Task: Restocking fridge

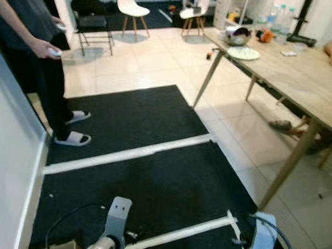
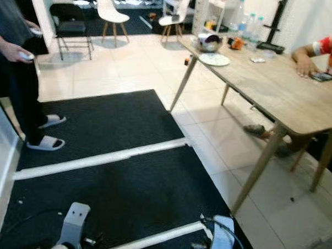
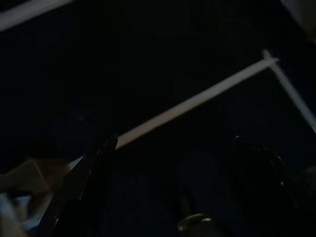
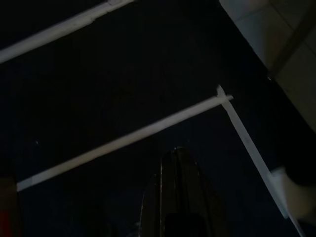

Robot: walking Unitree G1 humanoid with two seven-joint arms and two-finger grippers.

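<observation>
While both my arms hang idle, I face a black mat (image 1: 152,179) with white tape lines (image 1: 126,155); no fridge is in sight. My left gripper (image 3: 173,168) is spread, my right gripper (image 4: 175,197) pressed closed. Beside a wooden table (image 2: 277,91) sits a person (image 1: 31,52).

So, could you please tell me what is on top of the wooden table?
On the wooden table stand a bowl, a pale plate, some bottles and a seated person's forearm beside a phone. The bowl's contents cannot be made out.
</observation>
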